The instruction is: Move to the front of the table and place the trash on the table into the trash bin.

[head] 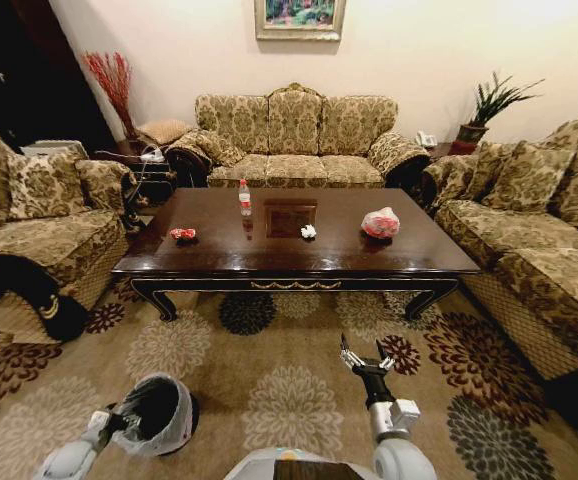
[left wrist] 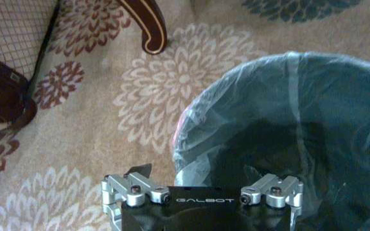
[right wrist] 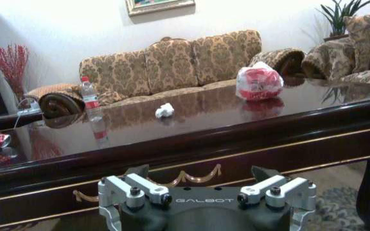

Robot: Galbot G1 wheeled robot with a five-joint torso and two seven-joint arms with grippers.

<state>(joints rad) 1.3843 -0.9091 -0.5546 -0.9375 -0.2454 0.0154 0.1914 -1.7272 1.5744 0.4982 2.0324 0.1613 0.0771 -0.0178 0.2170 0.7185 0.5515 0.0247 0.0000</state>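
The table [head: 269, 262] of glossy dark wood stands ahead of me. On it lies the trash: a clear bottle with a red label [head: 244, 197], a red crumpled wrapper [head: 182, 234], a white paper wad [head: 309, 231] and a pink-white knotted bag [head: 380, 222]. The right wrist view shows the bag [right wrist: 259, 83], wad [right wrist: 164, 110] and bottle [right wrist: 90, 94] over the table's front edge [right wrist: 191, 144]. My right gripper [head: 366, 352] [right wrist: 200, 172] is open, low before the table. The trash bin [head: 159, 412] [left wrist: 288, 125] sits on the carpet at my lower left. My left gripper [head: 119, 422] [left wrist: 199, 171] is open at its rim.
Patterned sofas surround the table: one behind it [head: 294, 135], one on the left [head: 39, 220] and one on the right [head: 529, 230]. A curved table leg [left wrist: 150, 29] stands near the bin. Floral carpet [head: 289, 400] lies between me and the table.
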